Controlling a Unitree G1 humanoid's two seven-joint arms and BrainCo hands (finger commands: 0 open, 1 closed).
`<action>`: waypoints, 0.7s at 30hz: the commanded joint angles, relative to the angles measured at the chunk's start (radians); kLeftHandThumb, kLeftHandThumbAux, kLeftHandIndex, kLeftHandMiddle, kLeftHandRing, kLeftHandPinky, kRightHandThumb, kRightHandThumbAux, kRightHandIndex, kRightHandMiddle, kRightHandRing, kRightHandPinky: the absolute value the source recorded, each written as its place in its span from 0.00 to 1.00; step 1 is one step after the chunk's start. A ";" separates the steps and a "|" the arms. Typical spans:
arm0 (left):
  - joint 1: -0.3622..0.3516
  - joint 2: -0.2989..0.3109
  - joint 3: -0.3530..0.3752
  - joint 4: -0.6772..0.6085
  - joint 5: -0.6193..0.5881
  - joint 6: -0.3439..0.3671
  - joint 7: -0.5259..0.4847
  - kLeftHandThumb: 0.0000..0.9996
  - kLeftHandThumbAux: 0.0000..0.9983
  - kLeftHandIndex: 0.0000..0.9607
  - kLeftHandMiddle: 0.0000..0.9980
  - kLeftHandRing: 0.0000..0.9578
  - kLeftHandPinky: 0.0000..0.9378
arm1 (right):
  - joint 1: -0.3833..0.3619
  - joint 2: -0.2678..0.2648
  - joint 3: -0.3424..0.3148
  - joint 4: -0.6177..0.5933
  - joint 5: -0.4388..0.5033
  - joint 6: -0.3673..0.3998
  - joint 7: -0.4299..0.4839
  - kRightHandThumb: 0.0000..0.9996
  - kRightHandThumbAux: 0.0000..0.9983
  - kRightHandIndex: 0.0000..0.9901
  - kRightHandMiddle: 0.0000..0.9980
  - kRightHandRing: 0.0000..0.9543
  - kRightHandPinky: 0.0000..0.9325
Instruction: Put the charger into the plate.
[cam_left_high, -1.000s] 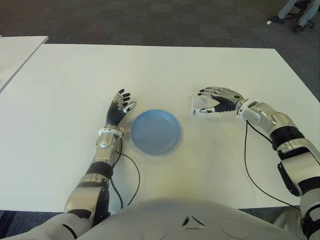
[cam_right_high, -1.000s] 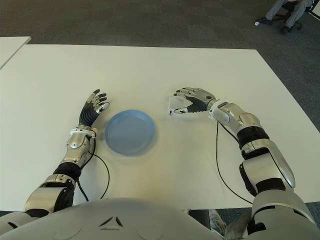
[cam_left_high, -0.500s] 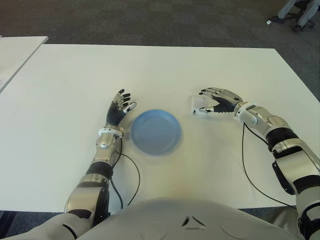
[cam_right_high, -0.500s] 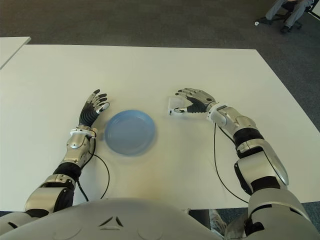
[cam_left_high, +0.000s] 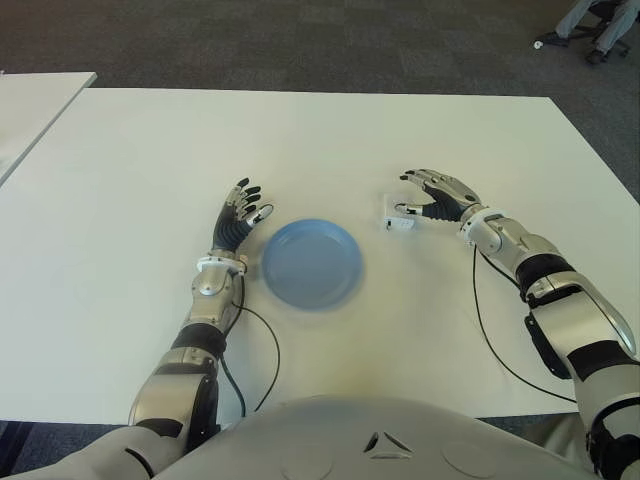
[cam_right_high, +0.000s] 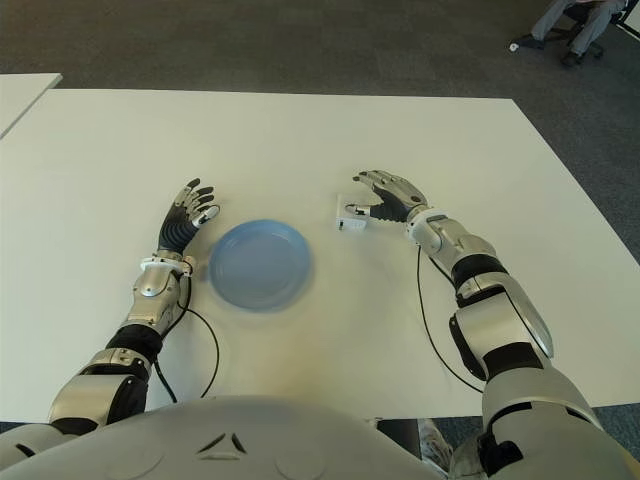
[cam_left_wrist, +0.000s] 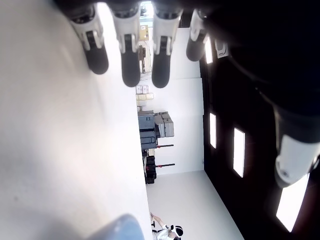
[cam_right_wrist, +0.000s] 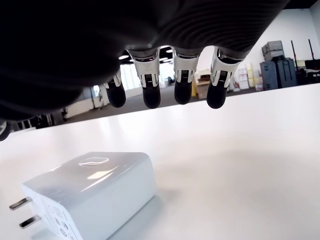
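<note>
On the white bench (cam_left_high: 330, 150), going from left to right, the left robot hand (cam_left_high: 238, 217) shows first, just to the left of the blue plate (cam_left_high: 311, 263). Its fingers are spread and relaxed, palm facing sideways, and hold nothing; its own wrist view shows the fingertips fanned out over the bench top with a sliver of the plate's rim at the edge.

The plate sits near the middle of the bench, with nothing in it.

To the right of the plate, a little farther from the robot, lies the white charger (cam_left_high: 399, 215). It rests flat on the bench, apart from the plate. In the right wrist view the charger (cam_right_wrist: 87, 192) lies on its broad side with its two metal prongs sticking out level from one end.

The right robot hand (cam_left_high: 434, 196) is just beside the charger on its right. Its fingers (cam_right_wrist: 182, 85) are spread and arch above the charger without closing on it, and a clear gap shows between the fingertips and the charger's top.
</note>
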 joint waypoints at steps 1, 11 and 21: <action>0.065 -0.003 -0.006 0.059 0.010 0.056 0.001 0.00 0.58 0.07 0.19 0.19 0.18 | -0.024 0.028 -0.004 0.021 0.011 0.025 -0.020 0.35 0.15 0.00 0.00 0.00 0.00; 0.070 -0.004 -0.009 0.057 0.013 0.041 0.001 0.00 0.58 0.06 0.18 0.18 0.17 | -0.048 0.064 -0.006 0.072 0.020 0.067 -0.057 0.38 0.15 0.00 0.00 0.00 0.00; 0.072 -0.006 -0.008 0.054 0.010 0.043 -0.002 0.00 0.58 0.06 0.18 0.18 0.18 | -0.039 0.071 -0.002 0.085 0.030 0.065 -0.062 0.38 0.15 0.00 0.00 0.00 0.00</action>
